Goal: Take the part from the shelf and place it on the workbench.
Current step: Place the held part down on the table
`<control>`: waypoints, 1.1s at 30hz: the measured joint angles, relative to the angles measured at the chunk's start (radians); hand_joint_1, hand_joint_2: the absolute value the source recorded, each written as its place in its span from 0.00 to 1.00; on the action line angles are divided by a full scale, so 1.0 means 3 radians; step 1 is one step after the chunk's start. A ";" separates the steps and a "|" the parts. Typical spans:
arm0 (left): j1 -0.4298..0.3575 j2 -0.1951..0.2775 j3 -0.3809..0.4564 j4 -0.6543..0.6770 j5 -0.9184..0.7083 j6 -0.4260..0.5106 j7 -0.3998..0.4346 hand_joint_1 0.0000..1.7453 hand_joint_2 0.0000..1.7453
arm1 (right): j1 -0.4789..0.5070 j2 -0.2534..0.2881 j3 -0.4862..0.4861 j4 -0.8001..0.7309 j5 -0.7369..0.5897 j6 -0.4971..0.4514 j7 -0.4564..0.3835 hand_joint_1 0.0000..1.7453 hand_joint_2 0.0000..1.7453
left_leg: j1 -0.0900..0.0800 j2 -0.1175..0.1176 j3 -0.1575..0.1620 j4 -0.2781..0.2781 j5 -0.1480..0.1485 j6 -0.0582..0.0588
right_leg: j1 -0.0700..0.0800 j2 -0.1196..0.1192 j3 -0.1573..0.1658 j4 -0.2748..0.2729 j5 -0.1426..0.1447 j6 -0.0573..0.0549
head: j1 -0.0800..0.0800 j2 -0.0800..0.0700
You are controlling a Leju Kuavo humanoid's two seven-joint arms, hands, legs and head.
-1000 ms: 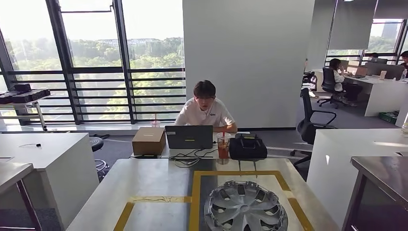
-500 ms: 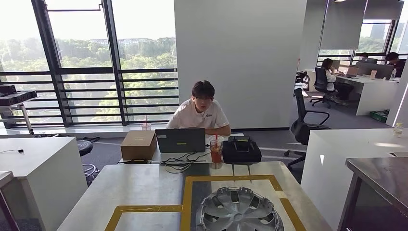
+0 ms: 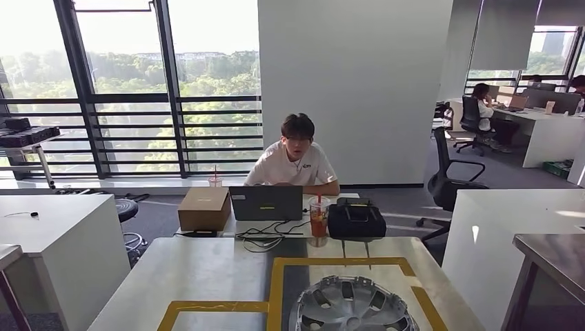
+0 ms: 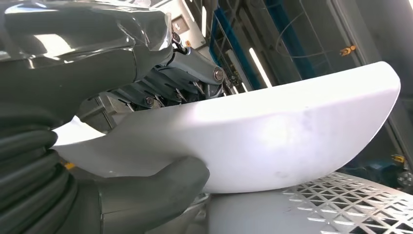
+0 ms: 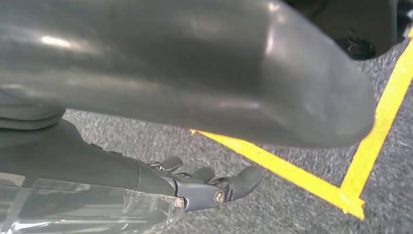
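Ahead, our left hand (image 4: 122, 146) grips the white part (image 4: 272, 141); right hand (image 5: 204, 187) hangs empty, fingers apart; a hubcap (image 3: 353, 307) occupies the workbench (image 3: 200, 269).

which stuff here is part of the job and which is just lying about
Job: white part, gripped by the left hand; workbench.
Lying about: hubcap, cardboard box, laptop, drink cup, black bag.

Hubcap (image 3: 353, 307) on workbench (image 3: 200, 269); laptop (image 3: 266, 203) behind, person (image 3: 295, 160) beyond.
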 joint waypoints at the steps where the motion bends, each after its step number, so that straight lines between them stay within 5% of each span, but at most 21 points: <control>1: 0.0031 0.0001 0.0037 -0.0013 -0.0097 0.0042 -0.0019 0.75 1.00 | 0.0001 0.0001 0.0004 0.0000 0.0003 -0.0005 -0.0001 0.00 0.00 | 0.0001 0.0001 0.0002 0.0002 -0.0008 -0.0011 | -0.0005 0.0001 0.0005 -0.0005 0.0001 -0.0026 | -0.0003 0.0000; 4: 0.0110 0.0029 0.0206 -0.0110 -0.0542 0.0213 -0.0012 0.75 1.00 | 0.0012 0.0003 0.0030 -0.0001 0.0028 -0.0028 -0.0014 0.00 0.00 | 0.0018 0.0009 -0.0065 0.0164 -0.0126 -0.0073 | -0.0033 0.0001 0.0035 -0.0018 -0.0007 -0.0083 | -0.0011 0.0001; 7: 0.0119 0.0106 0.0445 -0.0155 -0.1022 0.0365 0.0050 0.75 1.00 | 0.0011 -0.0005 0.0067 0.0000 0.0062 -0.0051 -0.0020 0.00 0.00 | 0.0072 0.0025 -0.0391 0.0807 -0.0404 -0.0148 | -0.0039 -0.0002 0.0055 -0.0019 -0.0024 -0.0113 | -0.0021 0.0001; 9: 0.0108 0.0159 0.0611 -0.0127 -0.1287 0.0393 0.0102 0.75 1.00 | 0.0006 -0.0009 0.0097 0.0000 0.0087 -0.0056 -0.0021 0.00 0.00 | 0.0100 0.0037 -0.0513 0.0983 -0.0396 -0.0169 | -0.0039 0.0000 0.0063 -0.0019 -0.0031 -0.0116 | -0.0025 0.0001; 13: -0.0046 0.0211 0.0845 0.0008 -0.1551 0.0348 0.0319 0.75 1.00 | -0.0020 -0.0010 0.0155 -0.0003 0.0111 -0.0059 -0.0029 0.00 0.00 | 0.0095 0.0051 -0.0151 0.0186 0.0021 -0.0121 | -0.0030 0.0008 0.0089 -0.0018 -0.0046 -0.0093 | -0.0030 0.0001; 18: -0.0304 0.0255 0.0926 0.0325 -0.1734 0.0325 0.0482 0.75 1.00 | -0.0038 -0.0025 0.0207 -0.0062 0.0116 -0.0067 -0.0002 0.00 0.00 | 0.0074 0.0055 -0.0031 -0.0052 0.0074 -0.0048 | -0.0031 -0.0005 0.0067 -0.0004 -0.0063 -0.0011 | -0.0027 0.0000; 20: -0.0407 0.0265 0.0916 0.0489 -0.1865 0.0360 0.0509 0.75 1.00 | -0.0035 -0.0038 0.0215 -0.0093 0.0105 -0.0067 0.0018 0.00 0.00 | 0.0087 0.0059 0.0009 -0.0107 0.0105 -0.0013 | -0.0029 -0.0007 -0.0057 0.0233 -0.0171 -0.0016 | -0.0018 0.0000; 22: -0.0500 0.0270 0.0886 0.0684 -0.2048 0.0424 0.0564 0.75 1.00 | -0.0031 -0.0045 0.0216 -0.0113 0.0088 -0.0068 0.0037 0.00 0.00 | 0.0076 0.0058 0.0011 -0.0112 0.0108 0.0003 | -0.0029 -0.0007 -0.0302 0.0689 -0.0331 -0.0027 | -0.0009 0.0000; 24: -0.0565 0.0279 0.0842 0.0880 -0.2249 0.0493 0.0637 0.75 1.00 | -0.0023 -0.0045 0.0216 -0.0126 0.0080 -0.0073 0.0047 0.00 0.00 | 0.0069 0.0056 0.0010 -0.0108 0.0102 0.0004 | -0.0033 -0.0008 -0.0452 0.0922 -0.0364 0.0000 | -0.0004 0.0000; 25: -0.0599 0.0284 0.0820 0.0976 -0.2344 0.0526 0.0671 0.75 1.00 | -0.0020 -0.0045 0.0217 -0.0132 0.0078 -0.0078 0.0050 0.00 0.00 | 0.0068 0.0054 0.0010 -0.0103 0.0097 0.0000 | -0.0037 -0.0009 -0.0431 0.0843 -0.0303 0.0027 | -0.0002 0.0001; 27: -0.0681 0.0297 0.0787 0.1169 -0.2538 0.0593 0.0726 0.75 1.00 | -0.0017 -0.0045 0.0217 -0.0141 0.0075 -0.0086 0.0052 0.00 0.00 | 0.0069 0.0049 0.0007 -0.0072 0.0075 -0.0022 | -0.0047 -0.0014 -0.0235 0.0399 -0.0109 0.0076 | 0.0004 0.0001; 28: -0.0727 0.0308 0.0774 0.1270 -0.2653 0.0631 0.0754 0.75 1.00 | -0.0017 -0.0045 0.0218 -0.0147 0.0073 -0.0088 0.0054 0.00 0.00 | 0.0063 0.0048 -0.0001 -0.0045 0.0056 -0.0040 | -0.0048 -0.0014 -0.0137 0.0199 -0.0034 0.0071 | 0.0005 0.0001; 30: -0.0815 0.0338 0.0750 0.1471 -0.2943 0.0709 0.0809 0.75 1.00 | -0.0017 -0.0045 0.0220 -0.0162 0.0070 -0.0090 0.0062 0.00 0.00 | 0.0052 0.0050 -0.0017 -0.0005 0.0028 -0.0071 | -0.0038 -0.0011 -0.0047 0.0022 0.0024 0.0024 | 0.0002 0.0001; 33: -0.0929 0.0378 0.0731 0.1755 -0.3331 0.0800 0.0872 0.75 1.00 | -0.0012 -0.0045 0.0232 -0.0194 0.0070 -0.0089 0.0088 0.00 0.00 | 0.0063 0.0058 -0.0039 0.0037 -0.0006 -0.0116 | -0.0037 -0.0004 -0.0043 0.0021 0.0033 -0.0050 | -0.0005 0.0001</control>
